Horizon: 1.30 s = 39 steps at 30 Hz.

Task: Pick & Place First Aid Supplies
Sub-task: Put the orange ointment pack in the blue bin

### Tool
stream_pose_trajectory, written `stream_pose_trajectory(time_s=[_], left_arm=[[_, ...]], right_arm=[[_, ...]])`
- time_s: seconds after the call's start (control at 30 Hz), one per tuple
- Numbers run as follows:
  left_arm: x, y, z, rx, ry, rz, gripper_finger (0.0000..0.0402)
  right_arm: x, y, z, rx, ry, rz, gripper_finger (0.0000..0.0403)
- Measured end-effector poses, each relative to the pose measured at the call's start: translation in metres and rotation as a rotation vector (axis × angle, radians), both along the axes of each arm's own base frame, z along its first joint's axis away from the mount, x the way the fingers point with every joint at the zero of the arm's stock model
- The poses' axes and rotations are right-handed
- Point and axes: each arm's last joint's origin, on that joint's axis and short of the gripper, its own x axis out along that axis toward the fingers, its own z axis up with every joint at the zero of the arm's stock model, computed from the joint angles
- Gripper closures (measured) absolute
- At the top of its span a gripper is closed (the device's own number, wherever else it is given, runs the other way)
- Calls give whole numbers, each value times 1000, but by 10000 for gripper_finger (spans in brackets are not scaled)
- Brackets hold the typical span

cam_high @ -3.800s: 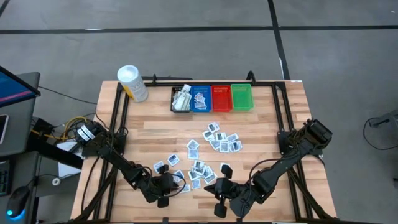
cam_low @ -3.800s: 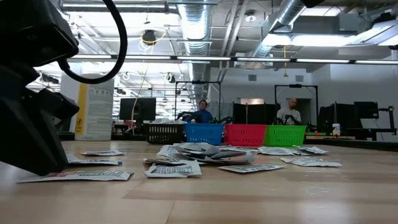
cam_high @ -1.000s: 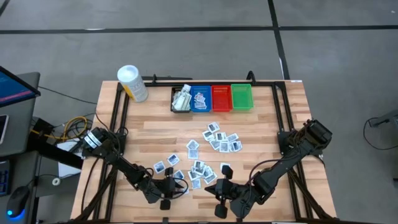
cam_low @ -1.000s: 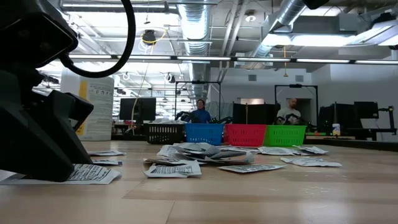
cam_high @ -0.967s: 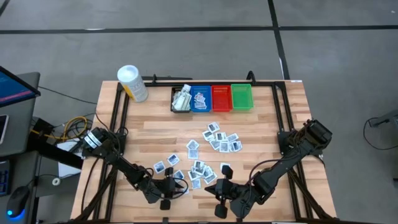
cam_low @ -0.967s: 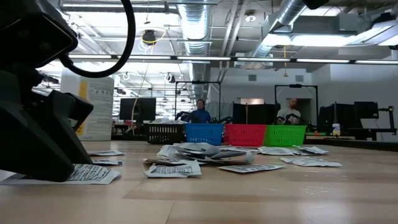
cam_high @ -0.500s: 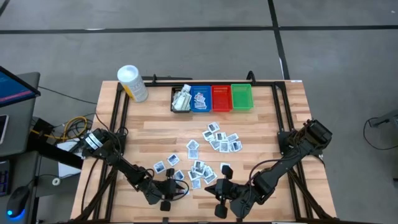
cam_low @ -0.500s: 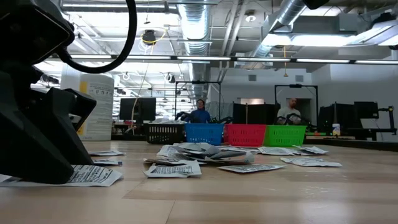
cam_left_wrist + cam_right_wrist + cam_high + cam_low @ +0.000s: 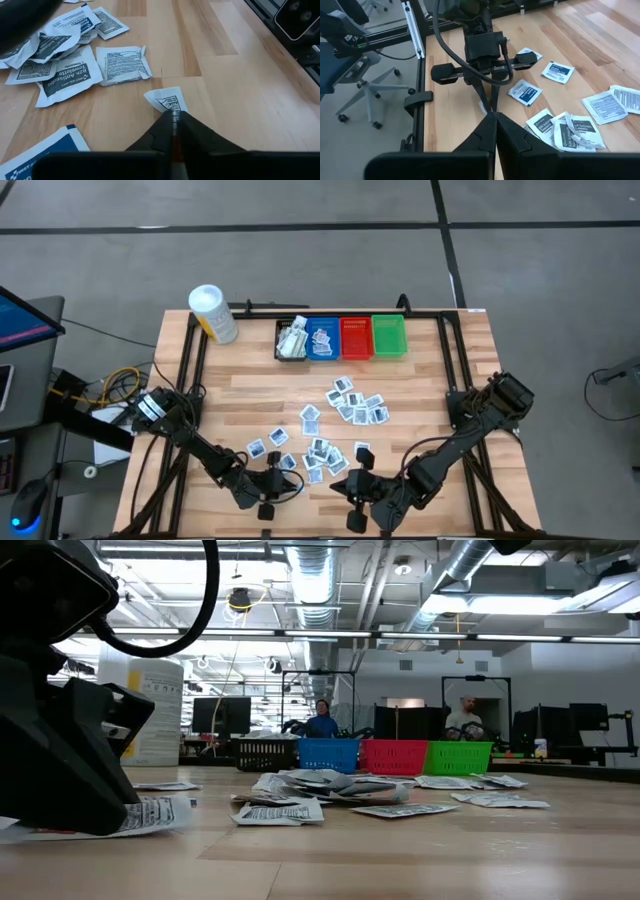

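Note:
Many first aid supplies, small white packets with blue or dark print, lie scattered on the wooden table point(image 9: 420, 380), in one cluster at the middle point(image 9: 355, 405) and another nearer the front point(image 9: 318, 455). My left gripper point(image 9: 290, 484) is low by the table's near edge and shut on one white packet point(image 9: 167, 99). The low view shows the same gripper point(image 9: 60, 770) and packet point(image 9: 150, 813). My right gripper point(image 9: 338, 483) hangs shut and empty above the near edge, pointing at the left gripper point(image 9: 487, 95). My left gripper pinches the packet by its near edge point(image 9: 170, 107) between the two fingertips point(image 9: 162, 125). The fingers slant down at it from the table's left. The packet sticks out beyond the fingertips, slightly tilted, its far part low over the wood.
At the far edge stand a black bin point(image 9: 291, 340) holding packets, a blue bin point(image 9: 323, 338), a red bin point(image 9: 355, 337) and a green bin point(image 9: 388, 336). A white tub point(image 9: 212, 313) stands at the far left. Bare wood lies to the right point(image 9: 440, 410).
My left gripper has shut on the white packet at the near edge and has shifted a little. In the low view the packet's free end has tipped up off the wood. My right gripper has kept still.

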Motion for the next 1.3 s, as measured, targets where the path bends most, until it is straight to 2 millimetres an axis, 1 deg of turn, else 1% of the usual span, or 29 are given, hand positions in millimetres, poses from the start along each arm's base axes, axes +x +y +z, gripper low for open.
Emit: stream_pose_trajectory(time_s=[0.13,0.33,0.5,0.63,0.73,0.87,1.07,1.2,1.3], left_arm=[[0,0,0,-6,-4,-2,391],[1,-1,2,-27,-22,-3,387],[2,-1,10,-41,-31,-8,393],[9,5,24,-66,-78,40,391],[16,13,37,-96,-110,79,389],[27,28,58,-167,-163,154,393],[39,54,96,-261,-266,248,391],[43,71,117,-300,-327,297,393],[47,85,127,-317,-356,325,393]], right_arm=[[0,0,0,0,0,0,402],[-2,2,0,9,8,21,402],[-3,5,0,9,8,28,402],[-5,7,1,17,-1,35,402],[-6,9,1,21,-6,40,402],[-6,9,1,24,-9,41,402],[-7,8,4,16,-11,42,402],[-11,3,15,-20,-18,37,402],[-16,-6,23,-82,8,43,402]])
